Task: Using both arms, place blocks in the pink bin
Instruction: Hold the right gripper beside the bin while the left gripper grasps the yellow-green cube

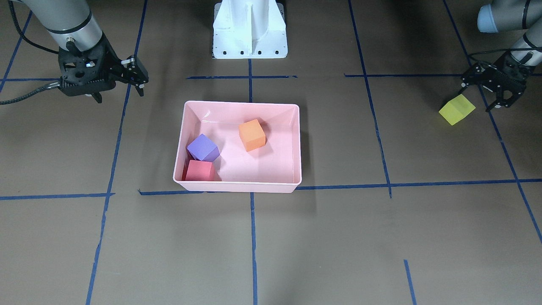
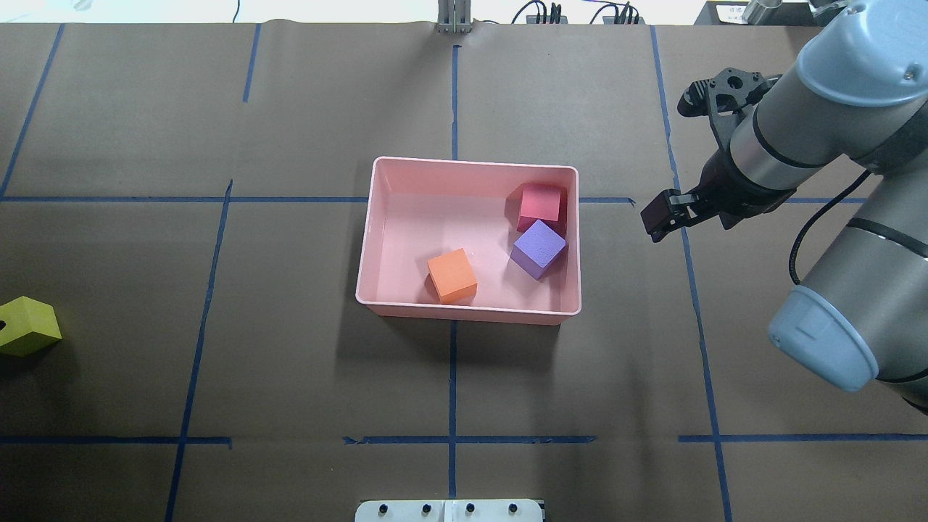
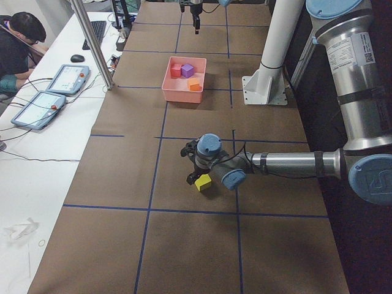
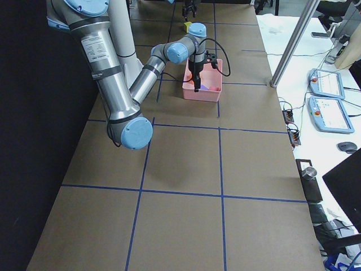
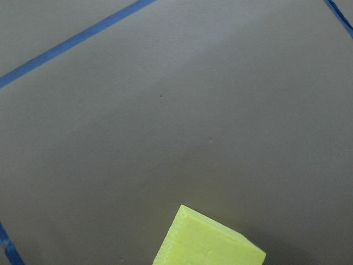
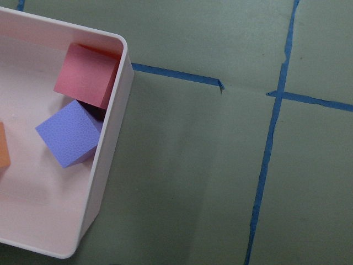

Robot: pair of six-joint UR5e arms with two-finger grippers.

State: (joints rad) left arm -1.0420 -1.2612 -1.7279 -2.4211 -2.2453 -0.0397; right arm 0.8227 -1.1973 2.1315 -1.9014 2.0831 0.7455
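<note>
The pink bin sits mid-table and holds the red cube, the purple cube and the orange cube. The yellow-green cube is outside it, far out on my left side of the table. My left gripper hovers just over that cube with its fingers spread and nothing gripped. The cube shows at the bottom of the left wrist view. My right gripper is open and empty, raised beside the bin's red-cube end. The right wrist view shows the bin corner.
The white pedestal base stands behind the bin. Blue tape lines cross the brown table. In the exterior left view a side table holds tablets, with a person and a metal post.
</note>
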